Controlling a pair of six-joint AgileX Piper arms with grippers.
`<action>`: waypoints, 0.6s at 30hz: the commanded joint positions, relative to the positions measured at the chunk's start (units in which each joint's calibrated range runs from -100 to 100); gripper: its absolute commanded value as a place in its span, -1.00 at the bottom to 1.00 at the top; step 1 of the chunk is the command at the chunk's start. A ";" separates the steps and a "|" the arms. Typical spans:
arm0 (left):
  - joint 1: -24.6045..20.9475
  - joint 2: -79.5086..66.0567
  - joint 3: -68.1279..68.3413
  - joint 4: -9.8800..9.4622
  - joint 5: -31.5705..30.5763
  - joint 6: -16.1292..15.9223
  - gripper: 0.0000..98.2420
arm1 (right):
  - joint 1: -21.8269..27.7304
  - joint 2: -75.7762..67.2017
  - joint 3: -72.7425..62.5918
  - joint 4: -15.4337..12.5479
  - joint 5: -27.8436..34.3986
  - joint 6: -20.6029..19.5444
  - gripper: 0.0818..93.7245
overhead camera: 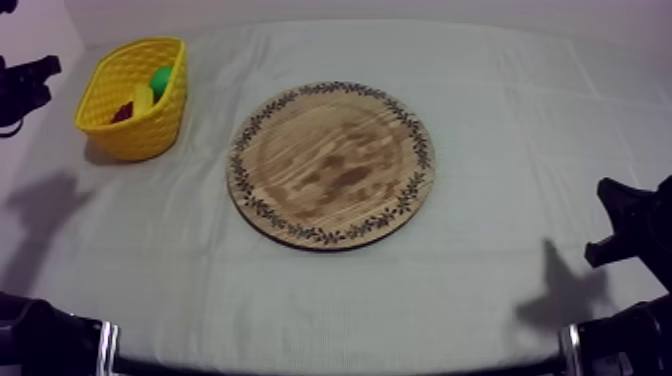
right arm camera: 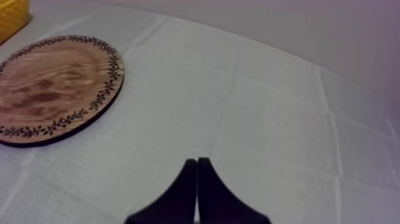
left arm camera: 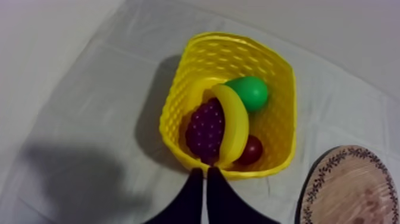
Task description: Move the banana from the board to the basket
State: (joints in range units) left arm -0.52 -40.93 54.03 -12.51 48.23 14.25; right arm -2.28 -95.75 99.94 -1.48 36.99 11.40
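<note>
The banana [left arm camera: 235, 122] lies inside the yellow basket [left arm camera: 280, 128], curved over a bunch of grapes [left arm camera: 204, 130]. A green pear [left arm camera: 250, 92] and a small red fruit [left arm camera: 250, 150] share the basket with it. My left gripper [left arm camera: 205, 173] hangs just outside the basket's near rim, shut on nothing, its fingers forming a narrow wedge. In the top view the basket [overhead camera: 125, 125] stands at the far left, with my left gripper [overhead camera: 30, 80] beside it. The round wooden board [overhead camera: 330, 165] in the middle is bare. My right gripper [right arm camera: 197, 162] is shut on nothing over cloth, right of the board [right arm camera: 53, 89].
The grey-white cloth covers the whole table, with creases running across it. My right arm [overhead camera: 630, 225] sits low at the right edge. Black arm parts [overhead camera: 50, 340] show at the lower left. A corner of the basket [right arm camera: 12, 15] lies beyond the board.
</note>
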 commanded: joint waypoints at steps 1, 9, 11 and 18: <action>-0.02 -5.85 1.36 0.37 0.20 -0.31 -1.00 | -0.01 0.00 -0.05 -0.01 0.02 0.01 -0.99; -0.07 -20.23 7.96 2.31 2.07 -2.10 -1.00 | -0.01 0.00 -0.05 -0.01 0.02 0.01 -0.99; -0.26 -24.08 9.99 2.77 2.28 -2.88 -1.00 | -0.01 0.00 -0.05 -0.01 0.02 0.01 -0.99; -0.81 -35.83 19.65 3.48 -0.63 -4.65 -1.00 | -0.01 0.00 -0.05 -0.01 0.02 0.01 -0.99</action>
State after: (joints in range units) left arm -1.30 -72.65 70.86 -9.05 47.85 9.71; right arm -2.28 -95.75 99.94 -1.48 36.99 11.40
